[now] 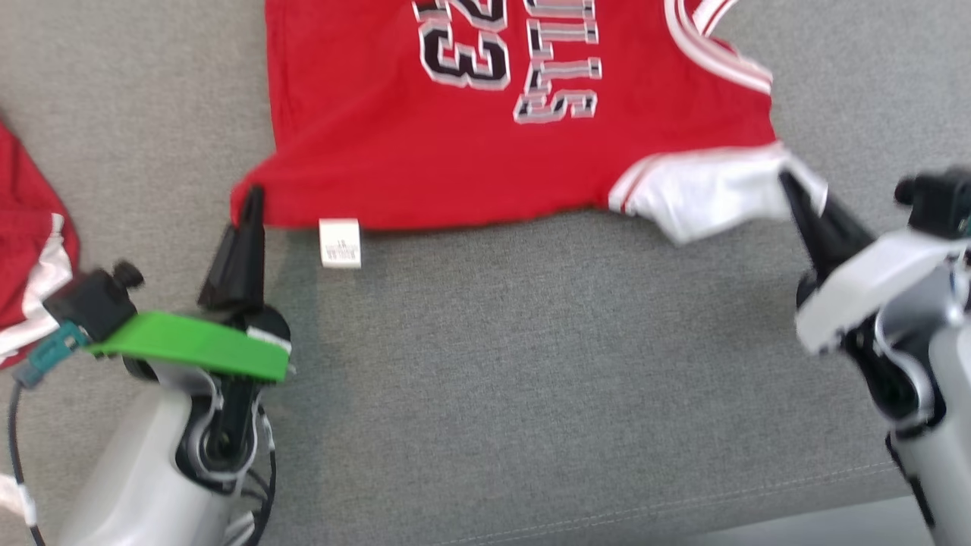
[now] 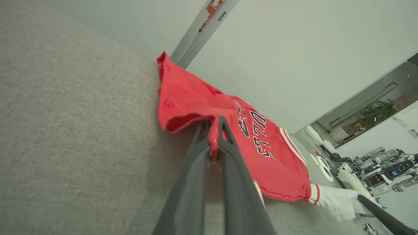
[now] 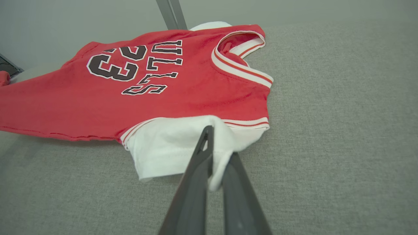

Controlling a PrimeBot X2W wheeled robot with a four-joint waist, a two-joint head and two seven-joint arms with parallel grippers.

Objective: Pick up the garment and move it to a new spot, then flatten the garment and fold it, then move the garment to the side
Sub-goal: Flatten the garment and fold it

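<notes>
The garment (image 1: 425, 144) is a red jersey with the number 23, black lettering and white sleeves, spread on grey fabric. My left gripper (image 1: 252, 199) is shut on its red hem corner; the left wrist view shows that corner (image 2: 214, 137) pinched between the dark fingers (image 2: 196, 169). On the other side my right gripper (image 1: 789, 182) is shut on the white sleeve (image 1: 705, 193), and in the right wrist view the sleeve's cloth (image 3: 218, 153) bunches between the fingers. A white label (image 1: 340, 243) hangs from the near hem.
The grey upholstered surface (image 1: 531, 364) stretches around the jersey, with a seam near the front edge. Another red and white cloth (image 1: 26, 250) lies at the far left. In the left wrist view, other robots (image 2: 369, 166) stand in the room beyond.
</notes>
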